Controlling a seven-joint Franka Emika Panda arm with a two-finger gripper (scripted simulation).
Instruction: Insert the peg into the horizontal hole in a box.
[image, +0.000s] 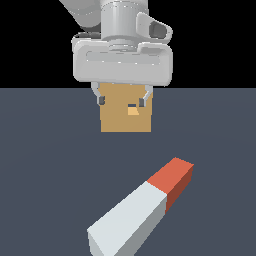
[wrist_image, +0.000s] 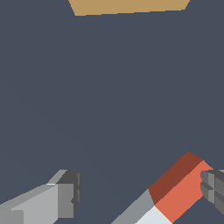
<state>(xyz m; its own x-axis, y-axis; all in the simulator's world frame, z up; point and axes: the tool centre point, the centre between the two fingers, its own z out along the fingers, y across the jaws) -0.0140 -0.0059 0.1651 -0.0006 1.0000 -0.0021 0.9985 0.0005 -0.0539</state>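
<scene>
The peg (image: 140, 210) lies flat on the dark floor in the exterior view, pale grey-white with its red-orange end pointing away toward the exterior view's right. Its red end (wrist_image: 179, 186) also shows in the wrist view, close to one fingertip (wrist_image: 213, 188). The tan-brown box (image: 125, 111) stands farther back, and its small square hole (image: 132, 110) faces the camera. My gripper (image: 122, 100) hangs open in front of the box, well above the floor, with nothing between its fingers. In the wrist view the gripper (wrist_image: 142, 188) is open and the box edge (wrist_image: 129, 6) is partly cut off.
A flat dark blue-grey floor (image: 50, 150) spreads all around the peg and the box. The arm's white hand body (image: 122, 60) covers the box's upper edge in the exterior view.
</scene>
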